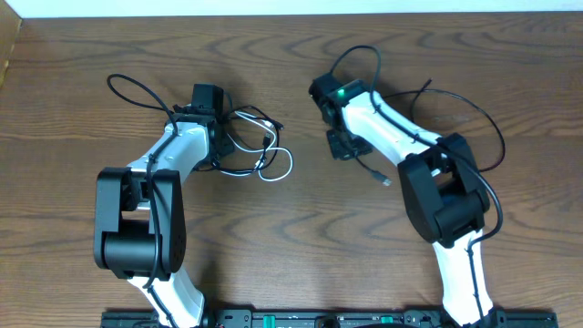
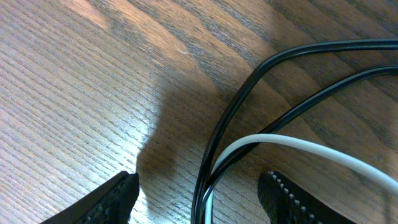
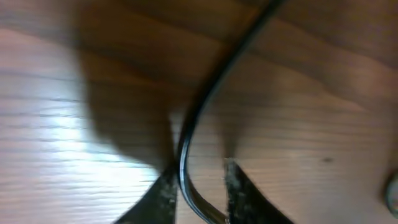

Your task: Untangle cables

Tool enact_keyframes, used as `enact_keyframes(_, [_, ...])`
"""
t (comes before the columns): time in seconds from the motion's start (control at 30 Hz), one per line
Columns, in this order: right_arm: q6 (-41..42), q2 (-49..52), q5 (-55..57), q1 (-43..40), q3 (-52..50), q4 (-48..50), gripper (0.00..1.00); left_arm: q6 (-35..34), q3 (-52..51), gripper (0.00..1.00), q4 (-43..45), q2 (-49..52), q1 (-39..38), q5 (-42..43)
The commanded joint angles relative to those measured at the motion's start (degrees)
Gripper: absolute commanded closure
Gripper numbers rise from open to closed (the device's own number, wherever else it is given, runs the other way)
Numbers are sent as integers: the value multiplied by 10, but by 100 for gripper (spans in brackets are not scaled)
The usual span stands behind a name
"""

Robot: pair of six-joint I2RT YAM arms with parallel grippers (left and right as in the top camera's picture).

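Black cord [image 2: 348, 45] and white cord [image 2: 311, 147] pass together through the gap of the left end effector [image 2: 199, 190]. In the left wrist view they enter at 6 o'clock and fan out toward 2 and 3 o'clock. Its jaws stand wide and clear of both cords, so nothing is held.

In the overhead view the tangle [image 1: 260, 150] lies on the table [image 1: 73, 82]. It is at 4 o'clock from the left end effector, and at 9 o'clock and well apart from the right end effector [image 3: 199, 196]. The left arm is therefore the nearer.

The right jaws are narrowed around a single black strand running from 6 toward 1 o'clock. That view is blurred, so a firm pinch cannot be confirmed. A plug end [image 1: 383, 180] lies at 5 o'clock from the right end effector.

Judgement: the coming move depends on closing the right jaws around the black strand.
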Motion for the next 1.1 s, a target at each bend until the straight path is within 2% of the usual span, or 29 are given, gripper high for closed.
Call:
enact_keyframes(0.0, [5,-9,28,-23,-11,-10,60,3,-5,33,-6,14,1,14])
enact_keyframes(0.03, [5,-9,29,-29,-11,-14,52,3,-5,33,-6,14,1,14])
enact_keyframes(0.2, [3,-9,58,-55,-11,-37,25,3,-5,33,-6,14,1,14])
enact_keyframes(0.3, [3,-9,64,-72,-11,-44,18,3,-5,33,-6,14,1,14])
enact_keyframes(0.97, [2,-9,52,-170,-36,-15,2,3,-5,33,-6,14,1,14])
enact_keyframes(1.07, [-29,-9,9,-182,-52,12,1,3,-5,33,-6,14,1,14])
